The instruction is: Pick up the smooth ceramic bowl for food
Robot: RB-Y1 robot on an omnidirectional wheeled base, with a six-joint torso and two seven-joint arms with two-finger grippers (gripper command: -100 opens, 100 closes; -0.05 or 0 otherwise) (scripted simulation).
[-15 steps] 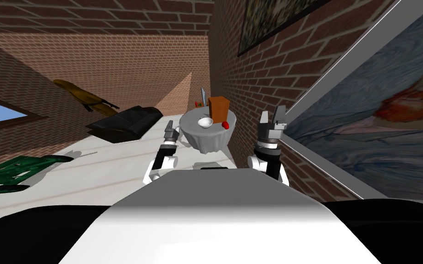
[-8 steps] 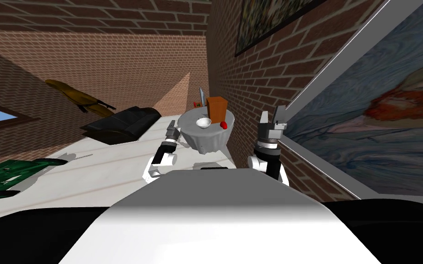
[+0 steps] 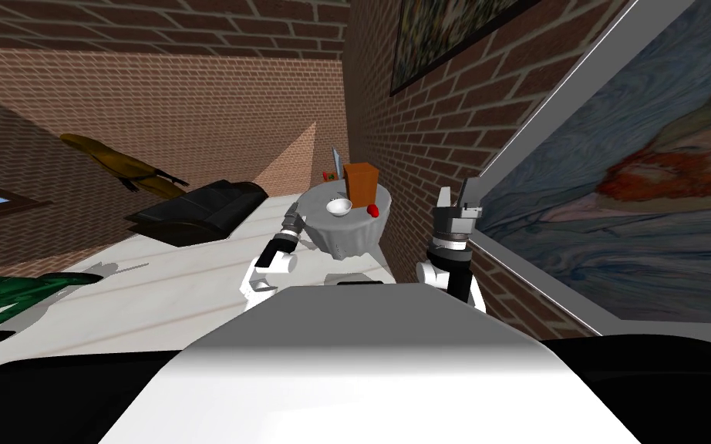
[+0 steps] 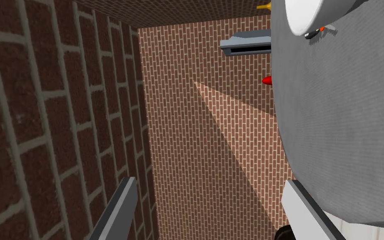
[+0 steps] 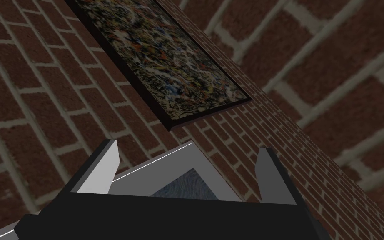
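The bowl (image 3: 339, 206) sits near a brown box (image 3: 362, 183) and red object (image 3: 374, 209).

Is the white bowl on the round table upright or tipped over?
Upright: the bowl rests on its base on the grey table, with its open mouth facing up. Whether anything is inside, I cannot tell.

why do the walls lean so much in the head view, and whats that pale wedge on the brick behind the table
Head view: a very wide lens splays the brick walls to the corners; the slant is the camera's, not that of the table. Head and left wrist views: a lit wedge on the back wall, shade around it.
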